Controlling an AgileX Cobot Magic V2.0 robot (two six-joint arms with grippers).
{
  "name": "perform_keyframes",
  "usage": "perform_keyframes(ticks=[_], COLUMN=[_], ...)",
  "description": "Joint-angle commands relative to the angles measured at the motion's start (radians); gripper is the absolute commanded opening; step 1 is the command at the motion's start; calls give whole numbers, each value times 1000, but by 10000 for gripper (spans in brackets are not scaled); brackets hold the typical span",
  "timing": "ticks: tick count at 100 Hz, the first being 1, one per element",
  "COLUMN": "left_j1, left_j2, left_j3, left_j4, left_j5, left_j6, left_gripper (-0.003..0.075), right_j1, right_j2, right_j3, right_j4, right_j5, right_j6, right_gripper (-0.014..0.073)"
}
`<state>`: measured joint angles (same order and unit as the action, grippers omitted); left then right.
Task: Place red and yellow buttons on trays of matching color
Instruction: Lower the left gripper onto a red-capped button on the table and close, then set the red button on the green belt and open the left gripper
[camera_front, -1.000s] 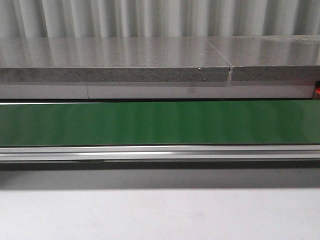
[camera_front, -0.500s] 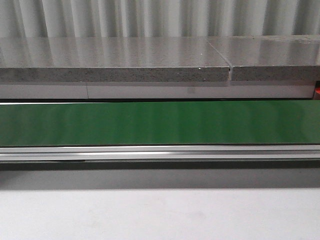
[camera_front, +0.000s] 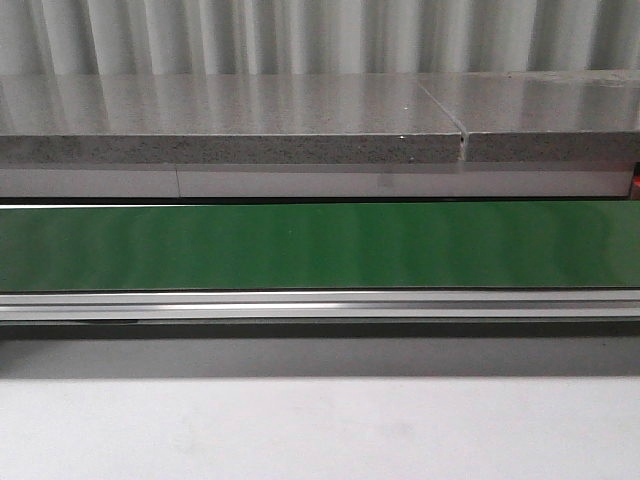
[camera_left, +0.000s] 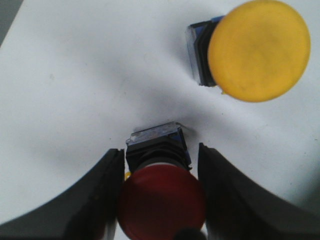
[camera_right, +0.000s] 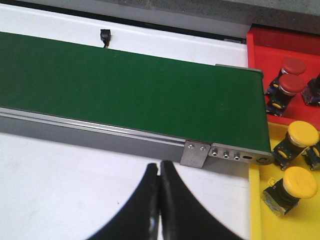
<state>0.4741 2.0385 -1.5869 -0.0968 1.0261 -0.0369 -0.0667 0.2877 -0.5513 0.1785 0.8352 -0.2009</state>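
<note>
While no writing is legible, left pincer (camera_left: 161, 195) straddles red button (camera_left: 161, 200) on white table (camera_left: 75, 90), contact unclear; yellow button (camera_left: 257, 50) near. Right pincer (camera_right: 159, 200) closed, empty, before green belt (camera_right: 125, 90).

Near the left claw there are two buttons on the white bench (camera_left: 75, 90): one red button (camera_left: 161, 200) and one yellow button (camera_left: 257, 50).

In the right wrist view there are two trays: one red tray (camera_right: 260, 47) and one yellow tray (camera_right: 257, 210).

The red tray shows two red buttons clearly, one (camera_right: 292, 66) behind the other (camera_right: 289, 85), and part of a third dark body (camera_right: 314, 90) at the picture's edge, its cap colour not visible.

The yellow tray shows two whole yellow buttons (camera_right: 301, 135) (camera_right: 295, 184), and a sliver of a third (camera_right: 315, 155) cut off by the edge.

There is one green conveyor belt (camera_right: 125, 90), also seen in the front view (camera_front: 320, 245).
</note>
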Motion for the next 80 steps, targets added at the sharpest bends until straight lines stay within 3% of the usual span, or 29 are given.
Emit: perform_keyframes(ticks=[1, 55, 80], left_j1=[-8, -138, -220], left_j2=[-103, -371, -457], left_j3=[-31, -17, 69], left_j4=[-2, 61, 43], left_j5=[-5, 85, 84], left_j6=[1, 30, 30], left_gripper=[211, 211, 211], right_j1=[-1, -1, -1], right_j2=[7, 7, 7], right_j3=[-23, -23, -23], right_j4=[10, 10, 10], right_j5=[-64, -64, -64], right_j6=[-6, -6, -6], right_gripper=[-66, -66, -66])
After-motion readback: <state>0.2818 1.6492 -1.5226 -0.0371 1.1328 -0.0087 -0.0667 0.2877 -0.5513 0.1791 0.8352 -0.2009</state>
